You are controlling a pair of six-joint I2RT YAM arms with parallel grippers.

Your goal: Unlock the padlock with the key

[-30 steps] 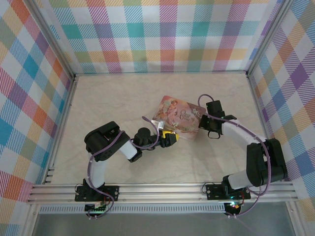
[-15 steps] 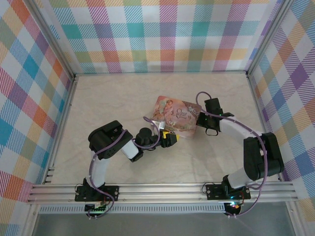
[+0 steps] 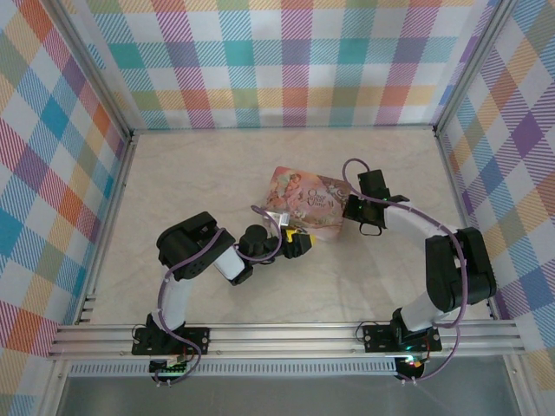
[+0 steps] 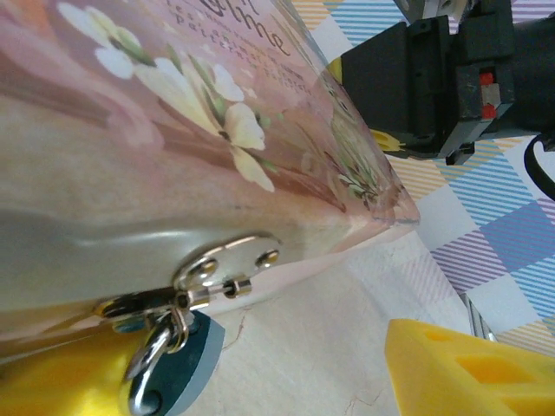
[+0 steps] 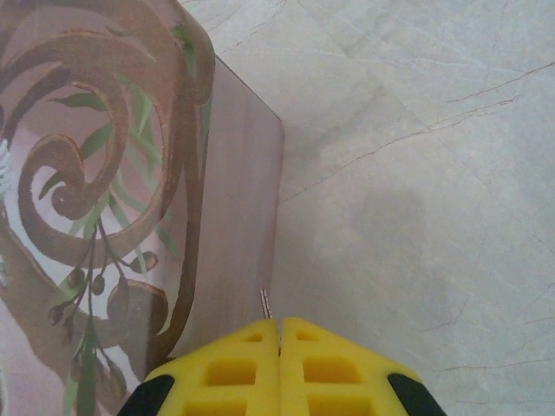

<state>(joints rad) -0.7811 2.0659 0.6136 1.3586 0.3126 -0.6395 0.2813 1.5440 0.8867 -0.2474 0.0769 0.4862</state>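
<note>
Evidently the right gripper [image 5: 279,334], jaws clamped on the key [image 5: 265,305] with just its tip protruding for the keyhole, sat low at the tin's [image 3: 308,201] right corner. The left gripper [image 3: 297,243], forearm stretched low at centre frame, had its jaws apart beside the padlock [image 4: 169,368], which hung from the tin's hasp [image 4: 227,264], lower left

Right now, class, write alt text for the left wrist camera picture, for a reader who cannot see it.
A small bluish padlock hangs by its shackle from the metal hasp on the side of a pink flower-printed tin. The left gripper's yellow fingers stand apart either side of it, over a pale table.
</note>
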